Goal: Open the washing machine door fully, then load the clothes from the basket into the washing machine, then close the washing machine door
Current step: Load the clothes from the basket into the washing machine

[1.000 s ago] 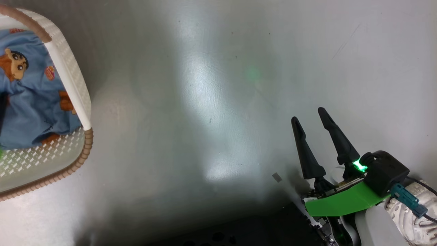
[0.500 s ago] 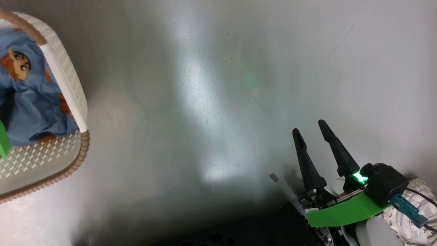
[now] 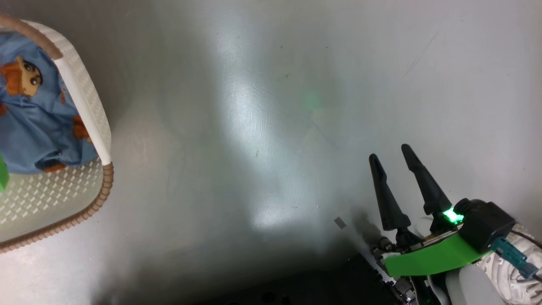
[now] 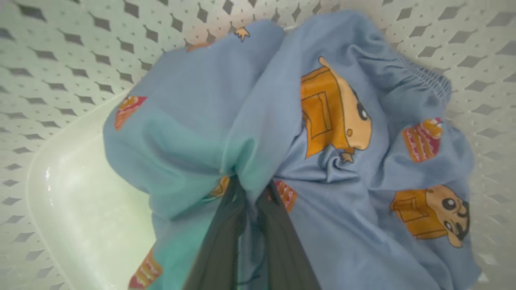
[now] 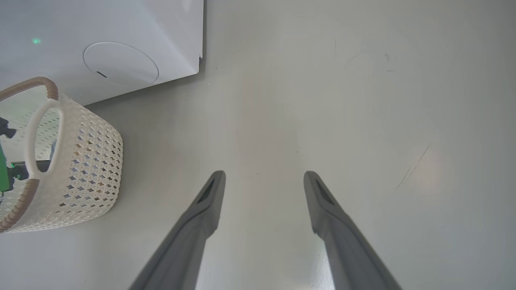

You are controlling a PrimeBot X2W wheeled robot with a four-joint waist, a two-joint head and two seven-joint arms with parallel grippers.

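washing machine [image 5: 121,24]: white front with a round lower flap [image 5: 121,63], standing just behind the basket in the right wrist view.
floor [image 3: 271,127]: grey and glossy, runs between the basket and the right arm.
basket [image 3: 99,199]: on the floor at the robot's left, near the machine.
clothes [image 4: 322,173]: blue cartoon-print bundle inside the basket, bunched into a ridge at the fingers.
right gripper [image 3: 389,151]: jaws wide and empty, hanging over the floor well apart from the basket.
left gripper [image 4: 252,191]: down in the basket, jaws narrow with a fold of fabric pinched between them.
change: left jaws were wide a second ago and are now closed on the fabric. the bundle looks pulled tighter in the head view.
meaning: the grasp looks made. my read is that lifting it and carrying it to the drum come next.
risk: it's a thin pinch on one fold, so it could slip or drag the rest over the rim.
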